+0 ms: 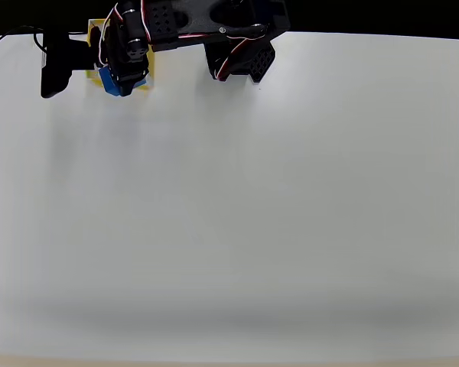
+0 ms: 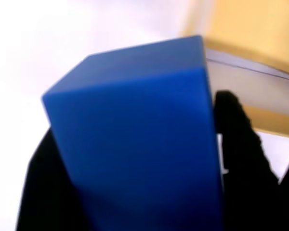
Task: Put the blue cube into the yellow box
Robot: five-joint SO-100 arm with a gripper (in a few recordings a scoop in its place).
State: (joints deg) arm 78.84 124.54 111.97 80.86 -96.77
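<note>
Above the yellow box (image 2: 260, 43), the hand (image 1: 122, 76) clamps the blue cube (image 2: 135, 139), which bears no writing.

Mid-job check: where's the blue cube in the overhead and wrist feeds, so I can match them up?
Overhead view: the blue cube sits near the top left, under the pincer, over the yellow box.
Wrist view: the blue cube fills the centre, held between the dark fingers.
Shared landmark: the yellow box, seen at the upper right in the wrist view.
</note>
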